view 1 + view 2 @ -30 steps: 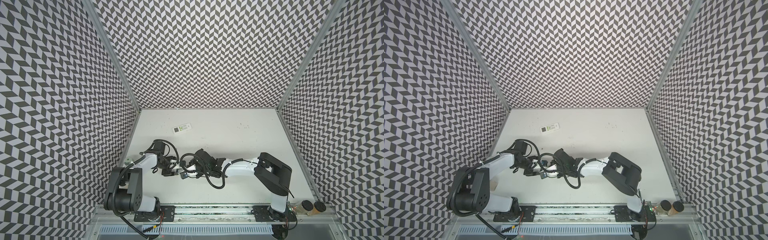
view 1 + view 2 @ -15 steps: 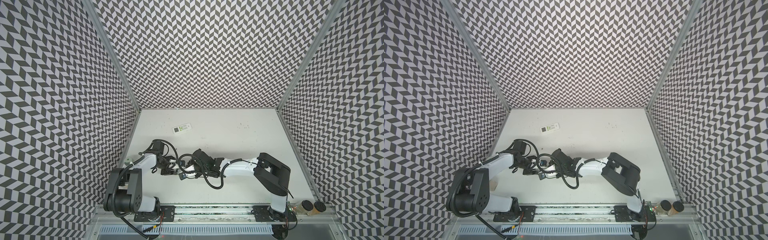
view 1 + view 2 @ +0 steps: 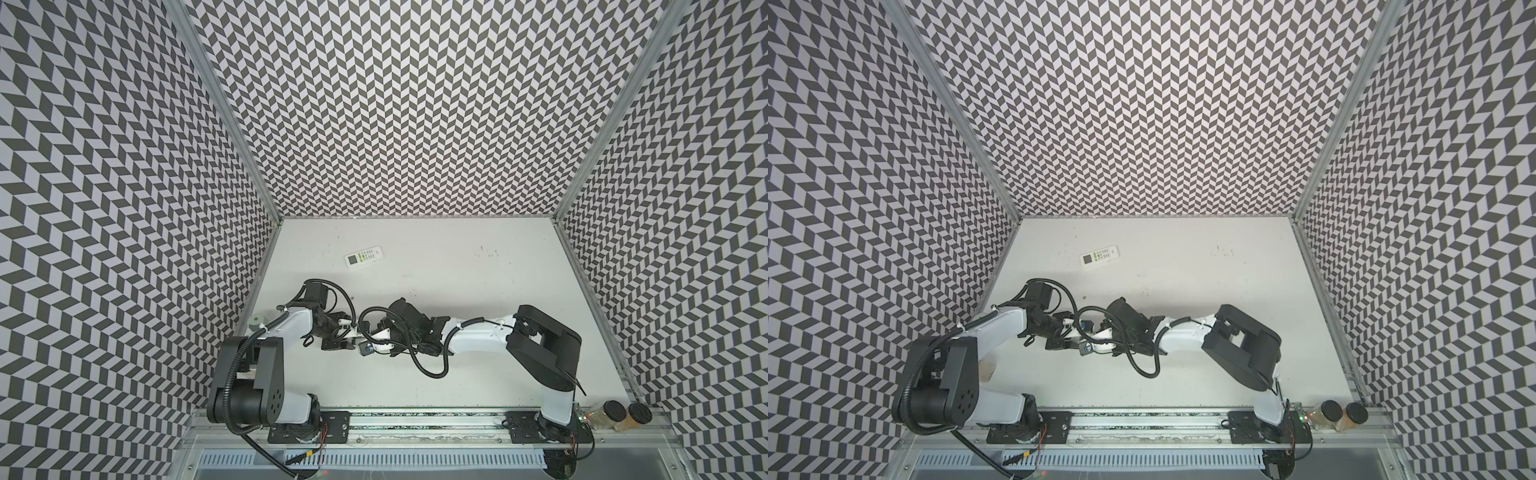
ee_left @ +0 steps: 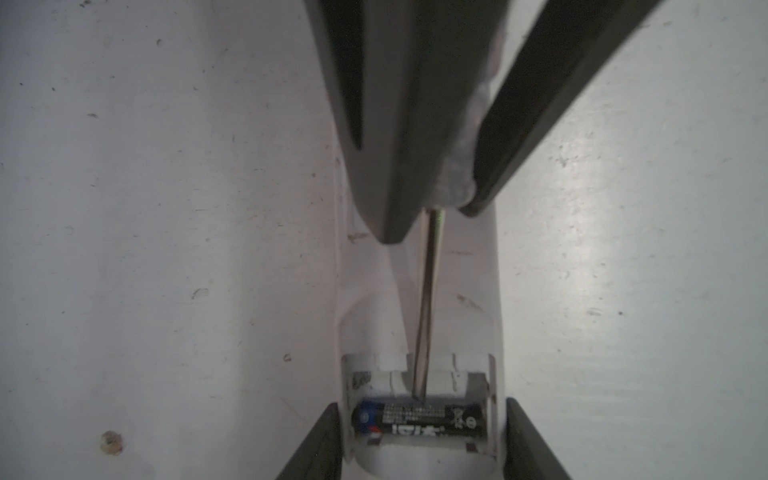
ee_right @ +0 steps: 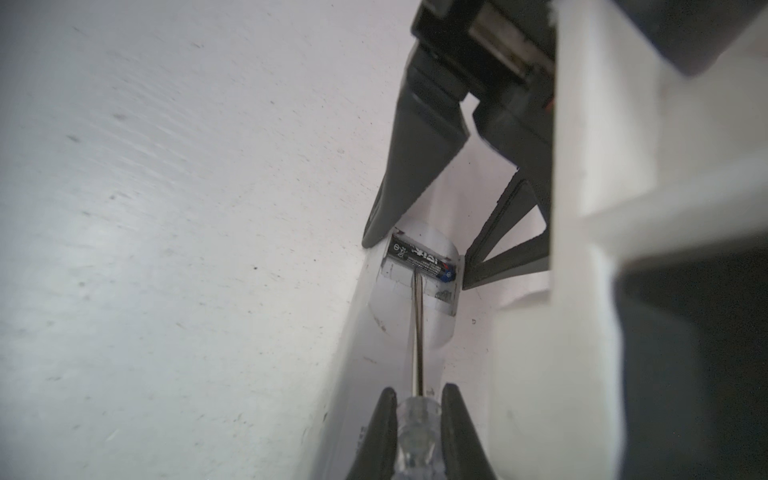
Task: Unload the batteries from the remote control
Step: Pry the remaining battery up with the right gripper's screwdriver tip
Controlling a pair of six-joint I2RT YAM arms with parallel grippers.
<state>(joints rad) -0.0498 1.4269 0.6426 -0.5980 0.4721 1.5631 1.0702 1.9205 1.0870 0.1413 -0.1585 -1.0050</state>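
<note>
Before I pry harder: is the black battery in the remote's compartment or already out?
In. The black battery lies seated in the open compartment of the remote, the screwdriver tip touching its side.

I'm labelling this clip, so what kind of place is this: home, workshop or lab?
Probably a lab robot test cell: chevron-patterned walls enclose a white table, and two robot arms are bolted to an aluminium rail at its front.

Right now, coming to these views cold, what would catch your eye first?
The right gripper clamps a clear-handled steel screwdriver, its tip at a black cylindrical battery in the open compartment of a white plastic remote, whose sides the left gripper pinches. In both top views a second white remote with green buttons lies far left on the white table.
</note>
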